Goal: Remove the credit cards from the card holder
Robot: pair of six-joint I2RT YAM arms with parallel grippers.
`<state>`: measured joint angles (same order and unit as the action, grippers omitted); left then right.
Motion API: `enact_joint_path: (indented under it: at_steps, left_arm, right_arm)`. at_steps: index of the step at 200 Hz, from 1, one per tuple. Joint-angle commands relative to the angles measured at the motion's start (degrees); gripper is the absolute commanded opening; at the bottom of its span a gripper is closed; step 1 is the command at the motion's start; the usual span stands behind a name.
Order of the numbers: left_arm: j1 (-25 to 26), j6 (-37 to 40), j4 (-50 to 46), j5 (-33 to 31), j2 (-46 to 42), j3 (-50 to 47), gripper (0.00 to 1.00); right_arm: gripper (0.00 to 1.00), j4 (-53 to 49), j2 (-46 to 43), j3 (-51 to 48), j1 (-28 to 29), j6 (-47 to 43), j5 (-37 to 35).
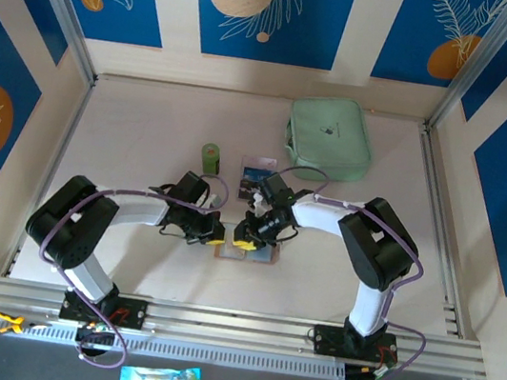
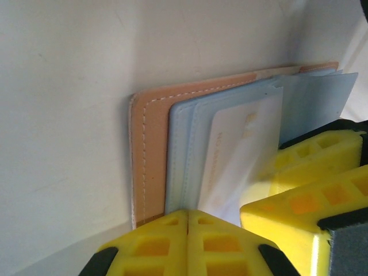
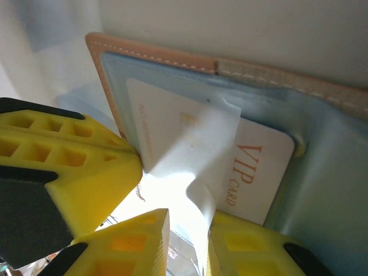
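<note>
Card holder: the tan leather card holder (image 1: 259,257) lies opened flat on the table (image 1: 138,124), near the middle of the near half, right under the two meeting grippers; stitched leather border and pale blue clear pockets face up (image 2: 146,149) (image 3: 152,53).
White card: a white card (image 3: 256,164) printed "VIP CARD" in orange sits inside one of the clear pockets, with a translucent flap lying across its middle; the left wrist view shows the same card (image 2: 238,155) tucked under the sleeves.
Left gripper: the left gripper (image 1: 217,237) (image 2: 187,224) has its yellow fingers pressed together, tips meeting along one seam at the holder's edge; I cannot tell whether any of the holder is caught between them.
Right gripper: the right gripper (image 1: 245,244) (image 3: 187,224) is down on the holder just beside the left one; its fingers stand a little apart and the translucent flap runs into the gap, but I cannot tell whether they clamp it.
Printed card: a card with dark and white print (image 1: 256,179) lies loose on the table just behind the right gripper.
Green cylinder: a small green cylinder (image 1: 210,156) stands just left of that card.
Pouch: a mint-green zip pouch (image 1: 329,137) lies at the far side, well apart from the holder.
</note>
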<state>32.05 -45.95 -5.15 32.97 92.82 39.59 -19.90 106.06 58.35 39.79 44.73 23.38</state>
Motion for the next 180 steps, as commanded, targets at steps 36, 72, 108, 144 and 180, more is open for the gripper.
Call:
enact_joint_path:
  at_steps: [36,72,108,144,180]
  left_arm:
    - [0.24,1.05,-2.73,-1.06,1.18,-0.10,0.00]
    - [0.27,0.83,-2.69,-0.49,0.11,1.17,0.00]
    - [0.41,1.22,-5.10,-0.39,-1.85,4.17,0.00]
    - [2.35,0.43,-5.20,-0.27,-1.31,5.60,0.00]
    - [3.61,0.61,-5.72,-1.75,0.25,5.19,0.00]
  right_arm:
    - [0.24,-9.08,-1.63,2.56,0.20,-3.60,-7.69]
    - [0.24,-4.89,-3.49,1.15,-0.03,-3.23,-2.19]
    - [0.24,-2.41,-7.02,-0.85,-1.80,-1.31,-0.84]
    - [0.24,-4.43,-7.54,-1.22,-2.94,-1.60,-3.13]
    - [0.24,-3.42,-6.88,-2.09,-3.23,-1.23,-3.25]
